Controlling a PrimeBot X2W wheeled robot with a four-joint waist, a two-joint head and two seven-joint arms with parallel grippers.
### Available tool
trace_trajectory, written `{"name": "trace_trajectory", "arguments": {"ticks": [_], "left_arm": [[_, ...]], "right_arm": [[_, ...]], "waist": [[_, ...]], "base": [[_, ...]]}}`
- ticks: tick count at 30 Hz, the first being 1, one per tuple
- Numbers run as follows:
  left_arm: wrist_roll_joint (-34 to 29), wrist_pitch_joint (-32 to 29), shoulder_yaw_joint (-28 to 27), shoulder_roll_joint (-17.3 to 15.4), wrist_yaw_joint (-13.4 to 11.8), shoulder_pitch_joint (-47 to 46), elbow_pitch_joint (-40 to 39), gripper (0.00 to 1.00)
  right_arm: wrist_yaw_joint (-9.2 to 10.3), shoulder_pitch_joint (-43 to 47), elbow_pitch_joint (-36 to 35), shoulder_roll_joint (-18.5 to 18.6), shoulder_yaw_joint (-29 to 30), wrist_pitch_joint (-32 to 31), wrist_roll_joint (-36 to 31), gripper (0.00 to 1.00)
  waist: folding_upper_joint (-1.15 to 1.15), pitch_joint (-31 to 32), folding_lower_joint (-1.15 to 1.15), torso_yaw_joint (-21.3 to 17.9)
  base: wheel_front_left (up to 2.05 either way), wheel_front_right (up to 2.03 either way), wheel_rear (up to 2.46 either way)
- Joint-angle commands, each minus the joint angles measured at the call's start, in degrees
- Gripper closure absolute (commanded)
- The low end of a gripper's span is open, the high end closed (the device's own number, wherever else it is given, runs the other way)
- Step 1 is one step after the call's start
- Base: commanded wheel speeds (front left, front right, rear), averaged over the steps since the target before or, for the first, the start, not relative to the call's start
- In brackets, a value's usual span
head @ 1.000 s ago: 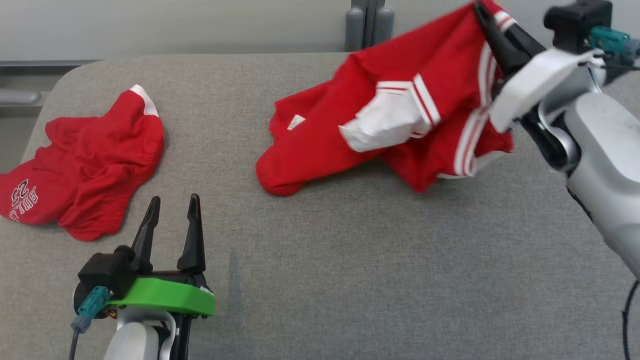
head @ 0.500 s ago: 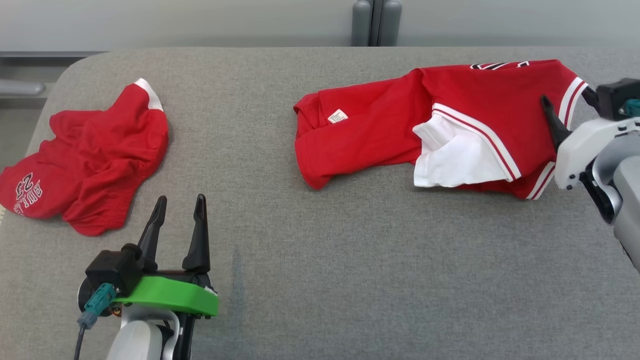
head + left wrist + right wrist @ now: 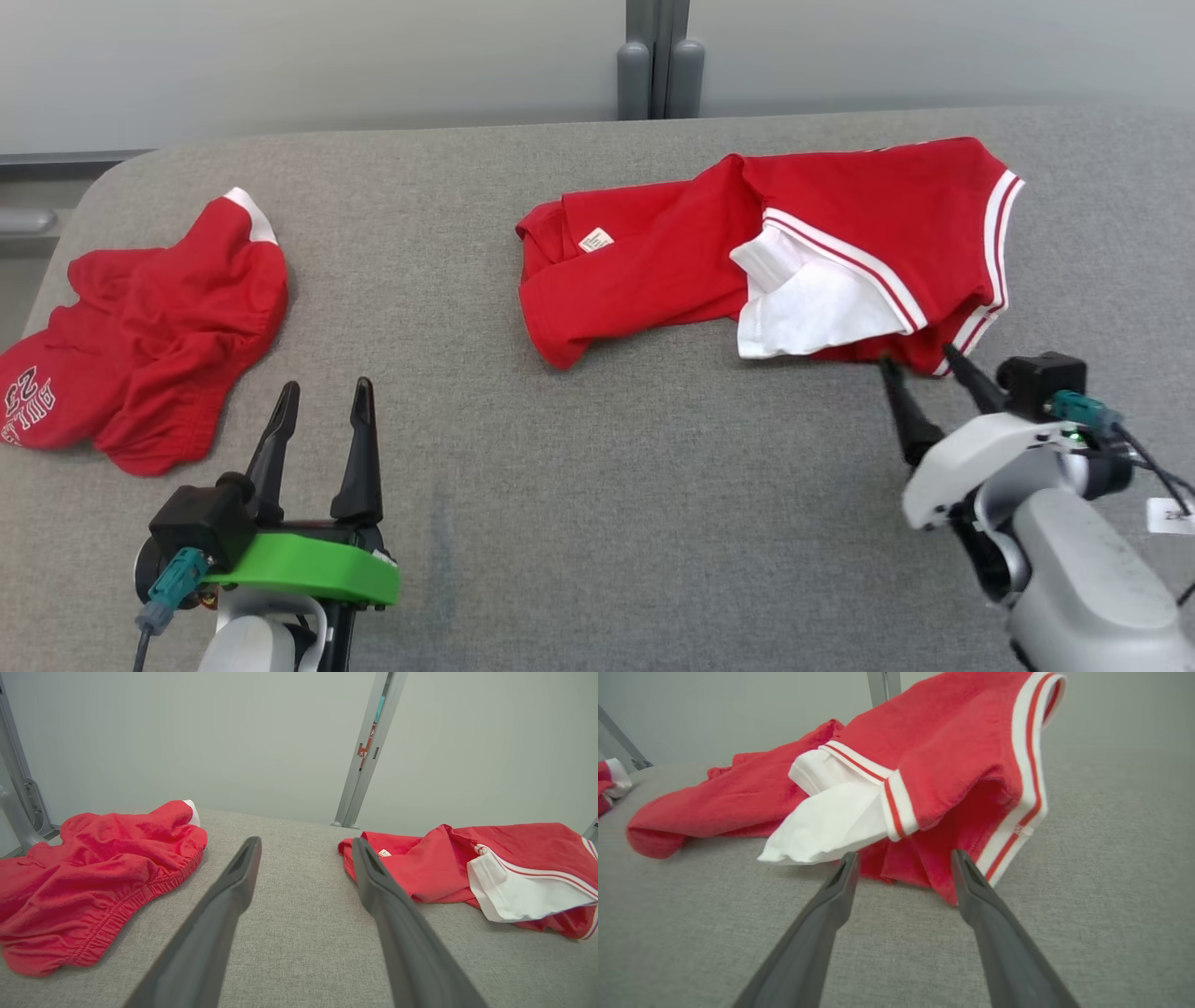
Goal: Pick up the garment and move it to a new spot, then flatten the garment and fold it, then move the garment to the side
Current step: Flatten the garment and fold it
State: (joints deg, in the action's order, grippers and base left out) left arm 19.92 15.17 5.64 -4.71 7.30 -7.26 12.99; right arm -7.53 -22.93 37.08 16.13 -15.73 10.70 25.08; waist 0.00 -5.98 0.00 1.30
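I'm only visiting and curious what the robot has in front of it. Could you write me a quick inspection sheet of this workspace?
Surface: grey fabric-covered table, with bare cloth in front of both arms.
Job's things: red jersey with white striped trim, lying rumpled right of centre, a white part turned out on its near side.
Clutter: red shorts bunched at the table's left edge.
Grippers: left gripper open over bare table; right gripper open, tips at the jersey's near hem, holding nothing.
Cables: left teal plug with a cable running down; right teal plug with dark cables trailing off.
Surroundings: pale wall and a grey post behind the table.
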Motion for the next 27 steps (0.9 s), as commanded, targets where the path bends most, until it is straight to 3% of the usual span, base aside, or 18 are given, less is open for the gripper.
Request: {"name": "trace_trajectory", "arguments": {"ticks": [1,5,10,17,22,23,24,27], "left_arm": [[-0.8,0.0,0.0,-0.4,0.2,-0.5,-0.3,0.00],[-1.0,0.0,0.6,-0.3,0.2,-1.7,-0.1,0.00],[-1.0,0.0,1.4,-0.3,0.2,-2.7,0.2,0.00],[-0.3,0.0,2.0,-0.8,0.2,-3.2,0.4,0.00],[0.0,0.0,2.2,-0.9,0.2,-3.5,0.5,0.00],[-0.1,0.0,2.2,-0.9,0.2,-3.5,0.5,0.00],[-0.1,0.0,2.2,-1.0,0.2,-3.6,0.5,0.00],[-0.1,0.0,2.3,-1.0,0.2,-3.6,0.7,0.00]], "right_arm": [[0.08,0.9,-2.0,-1.4,0.6,-1.4,-0.4,0.00],[0.08,2.5,-6.1,-7.1,3.9,-6.5,-1.5,0.00],[0.08,2.4,-6.5,-11.4,11.3,-10.3,-3.3,0.00],[0.06,0.0,-6.4,-13.0,18.2,-11.4,-3.9,0.00],[0.06,-3.0,-3.1,-13.2,17.7,-11.3,0.2,0.00],[0.06,-3.9,-2.3,-13.2,17.4,-10.7,-0.5,0.40],[0.06,-4.4,-1.6,-13.2,17.1,-10.5,-0.8,1.00],[0.06,-5.0,0.1,-13.1,17.7,-9.8,-3.1,1.00]], "waist": [[0.00,-0.4,0.00,-0.3],[0.00,-1.1,0.00,-0.1],[0.00,-1.7,0.00,0.7],[0.00,-2.4,0.00,1.5],[0.00,-3.0,0.00,1.7],[0.00,-3.2,0.00,1.7],[0.00,-3.4,0.00,1.6],[0.00,-3.4,0.00,1.5]], "base": [[0.00,0.00,0.00],[0.00,0.00,0.00],[0.00,0.00,0.00],[0.00,0.00,0.00],[0.00,0.00,0.00],[0.00,0.00,0.00],[0.00,0.00,0.00],[0.00,0.00,0.00]]}}
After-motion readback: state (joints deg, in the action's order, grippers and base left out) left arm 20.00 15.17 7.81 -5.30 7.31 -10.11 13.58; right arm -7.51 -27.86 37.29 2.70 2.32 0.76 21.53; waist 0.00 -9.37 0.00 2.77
